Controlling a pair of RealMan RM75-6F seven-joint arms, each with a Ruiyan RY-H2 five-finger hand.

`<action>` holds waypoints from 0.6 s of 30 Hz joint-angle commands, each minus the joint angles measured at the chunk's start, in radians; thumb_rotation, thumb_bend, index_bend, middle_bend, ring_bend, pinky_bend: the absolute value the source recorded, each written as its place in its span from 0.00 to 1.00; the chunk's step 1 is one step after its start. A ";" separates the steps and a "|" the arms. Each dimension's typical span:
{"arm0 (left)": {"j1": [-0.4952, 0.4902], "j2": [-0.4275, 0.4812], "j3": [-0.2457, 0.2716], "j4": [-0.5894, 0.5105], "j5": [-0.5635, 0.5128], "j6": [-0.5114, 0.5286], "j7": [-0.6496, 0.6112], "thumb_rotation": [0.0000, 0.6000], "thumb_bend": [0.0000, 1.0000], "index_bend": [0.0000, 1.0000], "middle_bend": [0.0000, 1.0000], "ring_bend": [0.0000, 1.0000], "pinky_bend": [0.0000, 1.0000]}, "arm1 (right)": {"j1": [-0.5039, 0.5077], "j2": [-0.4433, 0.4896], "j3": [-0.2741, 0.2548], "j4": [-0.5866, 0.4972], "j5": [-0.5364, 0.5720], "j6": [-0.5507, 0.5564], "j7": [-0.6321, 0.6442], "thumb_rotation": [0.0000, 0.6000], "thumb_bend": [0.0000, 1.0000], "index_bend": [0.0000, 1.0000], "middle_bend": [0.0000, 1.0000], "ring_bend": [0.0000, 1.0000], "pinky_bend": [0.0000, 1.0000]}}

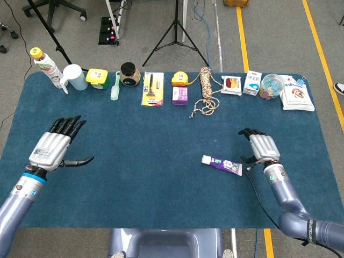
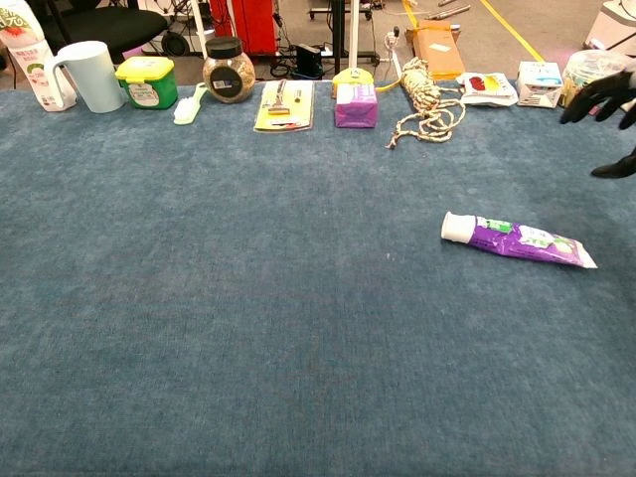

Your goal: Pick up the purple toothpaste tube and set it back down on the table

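Note:
The purple toothpaste tube (image 1: 222,163) (image 2: 517,239) lies flat on the blue table cloth, white cap pointing left. My right hand (image 1: 261,145) hovers just right of the tube's flat end, fingers apart and holding nothing; in the chest view only its dark fingertips (image 2: 600,92) show at the right edge. My left hand (image 1: 56,145) is far off at the left side of the table, fingers spread, thumb out, empty. It does not appear in the chest view.
Along the far edge stand a bottle (image 1: 45,66), a pale blue jug (image 1: 74,77), a green box (image 1: 97,78), a jar (image 1: 129,73), a yellow card pack (image 1: 152,88), a purple box (image 1: 180,95), a rope coil (image 1: 206,91) and small packets (image 1: 252,83).

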 commanded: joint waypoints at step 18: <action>0.307 -0.087 0.062 0.128 0.160 0.307 -0.058 0.45 0.09 0.00 0.00 0.00 0.00 | -0.284 -0.048 -0.004 0.160 -0.326 0.328 0.215 1.00 0.27 0.55 0.47 0.44 0.42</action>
